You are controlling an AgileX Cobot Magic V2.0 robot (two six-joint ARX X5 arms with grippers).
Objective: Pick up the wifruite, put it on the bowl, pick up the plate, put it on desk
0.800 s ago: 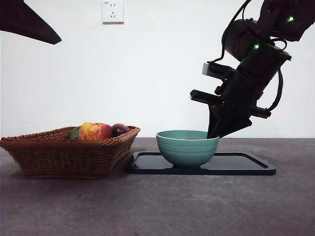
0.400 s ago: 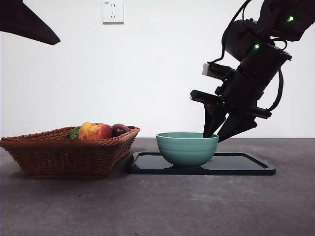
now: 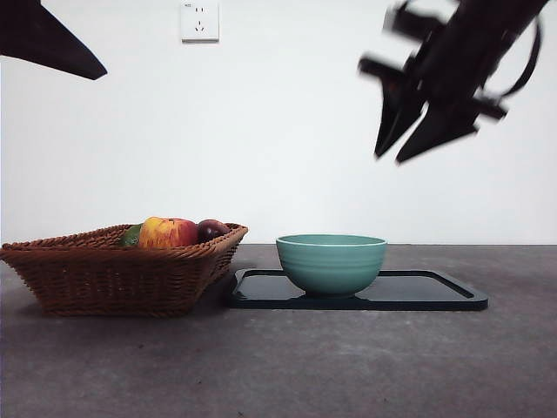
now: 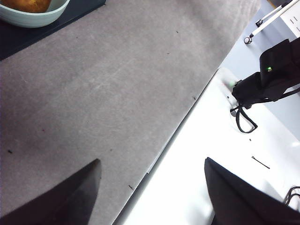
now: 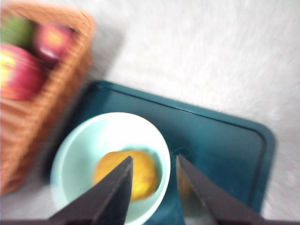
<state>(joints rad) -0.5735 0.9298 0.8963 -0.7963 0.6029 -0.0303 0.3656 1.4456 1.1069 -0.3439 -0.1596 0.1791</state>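
The brown wifruite (image 5: 126,174) lies inside the teal bowl (image 3: 331,261), and a bit of the wifruite (image 4: 28,3) also shows in the left wrist view. The bowl stands on the dark plate (image 3: 426,292), a flat rectangular tray on the desk (image 3: 278,366). High above the bowl's right side, my right gripper (image 3: 400,152) hangs open and empty, blurred by motion. In its own view the right gripper (image 5: 153,158) looks down on the bowl (image 5: 70,154) and the plate (image 5: 220,140). My left gripper (image 4: 152,161) is open over the desk's edge, away from the bowl (image 4: 33,19).
A brown wicker basket (image 3: 113,274) with a red-yellow apple (image 3: 167,232) and a dark purple fruit (image 3: 211,229) stands left of the plate. The left arm shows as a black tip (image 3: 43,39) at the top left corner. The desk (image 4: 93,93) ends at a white surface.
The right gripper opened at the bowl's rim, then rose well above the bowl, with nothing in it. Bowl, plate and basket have not moved.
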